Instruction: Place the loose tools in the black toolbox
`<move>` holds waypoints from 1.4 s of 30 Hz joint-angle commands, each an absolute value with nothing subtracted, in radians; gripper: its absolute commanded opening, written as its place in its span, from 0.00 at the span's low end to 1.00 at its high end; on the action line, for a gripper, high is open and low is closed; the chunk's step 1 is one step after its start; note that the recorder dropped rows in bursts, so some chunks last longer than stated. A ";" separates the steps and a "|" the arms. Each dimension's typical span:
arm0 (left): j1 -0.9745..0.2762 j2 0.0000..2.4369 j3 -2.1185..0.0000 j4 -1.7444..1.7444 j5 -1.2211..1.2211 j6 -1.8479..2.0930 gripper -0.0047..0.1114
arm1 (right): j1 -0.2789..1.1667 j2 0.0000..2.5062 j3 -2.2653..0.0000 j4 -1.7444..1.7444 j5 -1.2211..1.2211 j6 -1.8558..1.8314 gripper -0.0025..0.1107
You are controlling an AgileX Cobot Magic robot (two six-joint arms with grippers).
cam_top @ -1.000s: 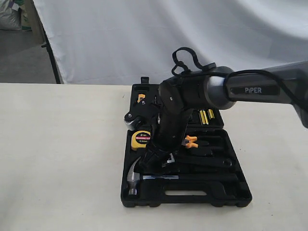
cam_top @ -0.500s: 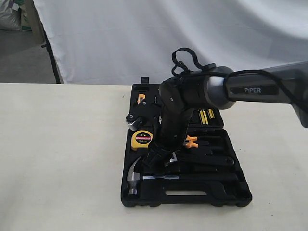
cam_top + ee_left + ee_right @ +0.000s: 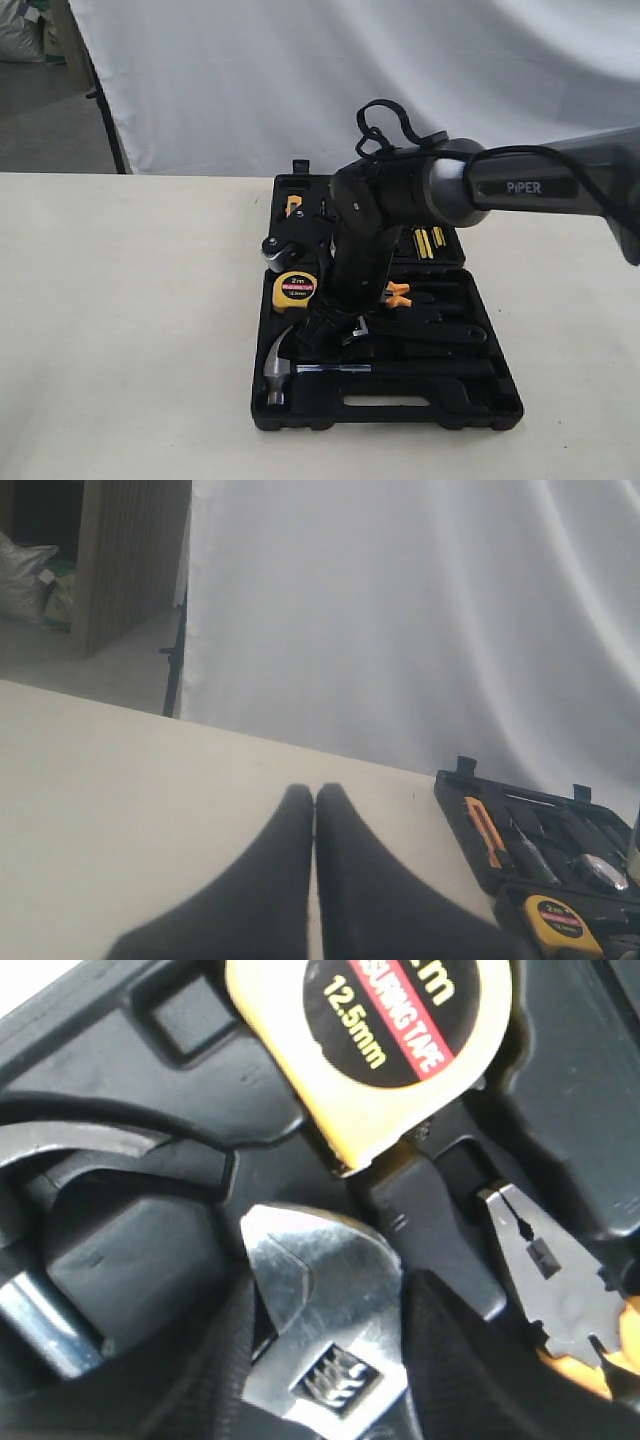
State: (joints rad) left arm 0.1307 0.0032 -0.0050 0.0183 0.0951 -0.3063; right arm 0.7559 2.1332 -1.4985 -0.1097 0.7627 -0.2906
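The black toolbox [image 3: 480, 400] lies open on the pale tabletop [image 3: 130, 330], its two moulded halves spread flat and the handle slot on the edge nearest the exterior camera. The right arm reaches in from the right and bends down over the nearer half, with the right gripper [image 3: 325, 335] low among the recesses. In the right wrist view its two dark fingers [image 3: 215, 1370] sit on either side of the head of the silver adjustable wrench [image 3: 320, 1310], about half spread and close to both flanks of the head, but they do not grip it; the wrench's black handle runs off to the right within the nearer half. Just beside the wrench head lies the silver-headed claw hammer [image 3: 280, 365], in its recess along the front left of the case, head to the left and handle running right above the slot. The yellow tape measure [image 3: 293, 290] sits in the case just behind the hammer head, and the orange-handled pliers [image 3: 397, 293] lie to its right, their steel jaws pointing towards the tape measure. The farther half holds an orange utility knife [image 3: 292, 203] and some yellow-handled bits [image 3: 428, 242]. The left gripper [image 3: 315, 798] hovers over bare tabletop well to the left of the case, its fingers [image 3: 270, 890] pressed together tip to tip with nothing between them. A white curtain [image 3: 300, 80] hangs behind the tabletop.
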 commanded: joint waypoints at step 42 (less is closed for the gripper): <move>0.156 0.000 -0.008 0.023 0.088 -0.311 0.05 | 0.668 2.056 -1.283 -0.107 0.626 -0.168 0.02</move>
